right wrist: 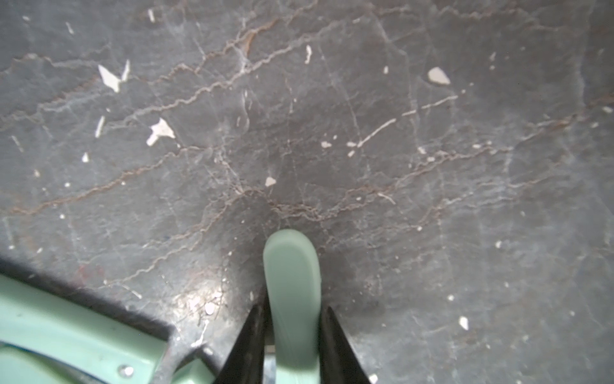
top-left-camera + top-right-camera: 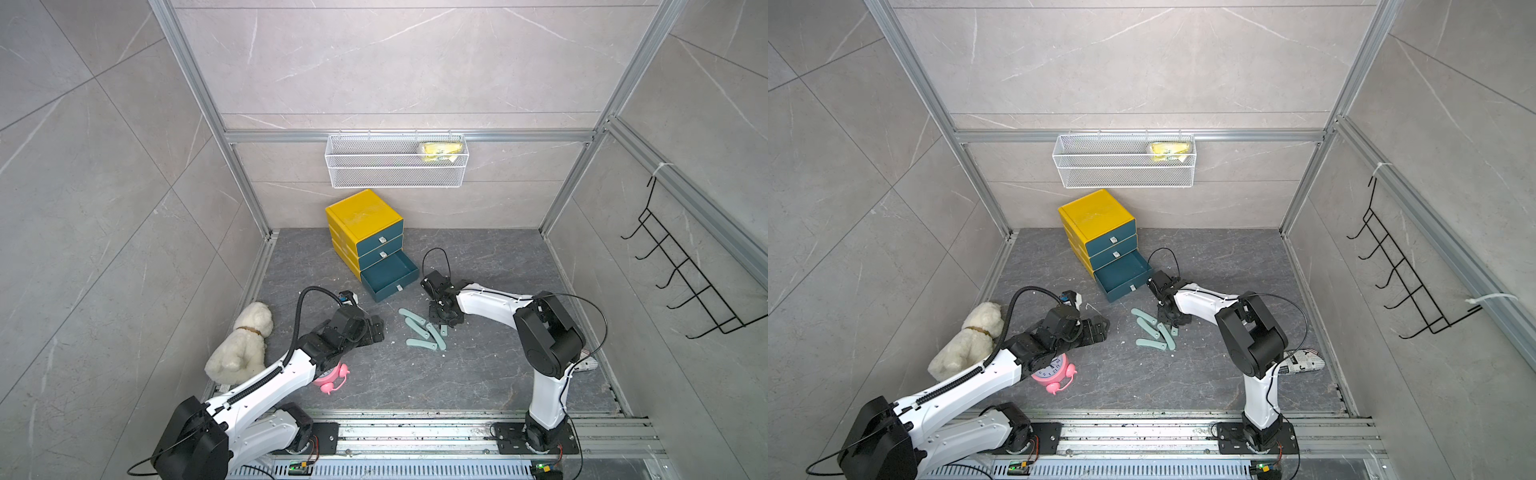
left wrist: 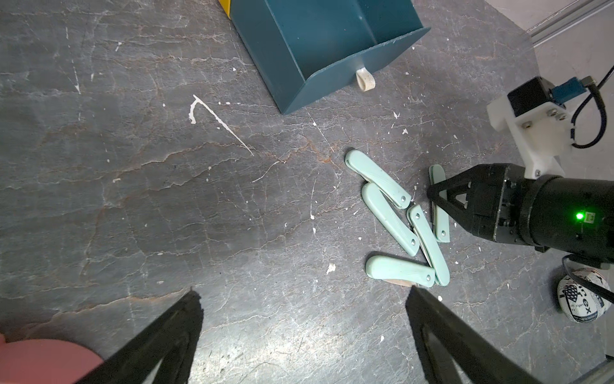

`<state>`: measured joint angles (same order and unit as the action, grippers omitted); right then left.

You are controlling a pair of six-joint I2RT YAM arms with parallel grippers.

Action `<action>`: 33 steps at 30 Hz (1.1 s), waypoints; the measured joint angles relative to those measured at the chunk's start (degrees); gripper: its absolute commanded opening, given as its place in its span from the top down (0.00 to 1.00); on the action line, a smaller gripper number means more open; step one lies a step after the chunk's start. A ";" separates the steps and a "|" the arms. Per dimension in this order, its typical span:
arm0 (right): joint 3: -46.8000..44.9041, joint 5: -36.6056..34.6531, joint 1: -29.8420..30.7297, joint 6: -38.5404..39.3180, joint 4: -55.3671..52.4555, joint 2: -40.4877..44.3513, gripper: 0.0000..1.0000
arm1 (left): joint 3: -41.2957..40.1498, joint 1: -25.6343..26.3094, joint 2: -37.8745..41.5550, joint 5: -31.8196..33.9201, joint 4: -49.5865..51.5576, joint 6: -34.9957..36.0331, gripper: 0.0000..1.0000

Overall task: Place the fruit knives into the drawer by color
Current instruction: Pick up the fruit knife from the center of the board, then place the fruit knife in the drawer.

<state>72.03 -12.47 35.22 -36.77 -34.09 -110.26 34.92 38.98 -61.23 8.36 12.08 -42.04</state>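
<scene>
five pale teal knives (image 2: 420, 344) lie on the dark floor (image 2: 498, 374) near the chest (image 2: 361, 214): four touching in a loose heap, one knife (image 3: 441, 226) just beside them. the yellow chest stands upright, bottom teal drawer (image 2: 388, 270) pulled out, the two above shut.

Two white-shelled arms with black joints and black grippers.
The left arm (image 2: 266, 374) carries a ribbed black cable conduit (image 2: 297, 316); the right arm (image 2: 490, 305) is plain white. Both are bolted to black base plates (image 2: 505, 440). The left gripper (image 3: 302, 291) has triangular open-frame fingers (image 3: 184, 319). The right gripper (image 3: 430, 193) bears a green light (image 3: 579, 216) and a white, screw-fastened camera mount (image 3: 531, 133) with a blue connector (image 3: 564, 91).
</scene>
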 measured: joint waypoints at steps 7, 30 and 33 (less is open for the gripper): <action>1.44 -0.04 0.22 1.07 -0.57 6.16 0.84 | -2.78 -0.02 3.17 0.00 -1.70 -0.02 0.01; 49.44 2.49 2.78 -2.91 3.43 -24.87 0.76 | -2.71 -0.02 3.30 -2.51 -1.44 0.22 0.01; 50.93 2.86 2.58 -3.91 3.21 -26.10 0.58 | -2.73 0.00 3.30 -2.75 -1.33 0.22 0.00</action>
<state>122.96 -9.61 37.80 -40.69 -30.87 -136.35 32.18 38.98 -57.93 5.61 10.74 -41.82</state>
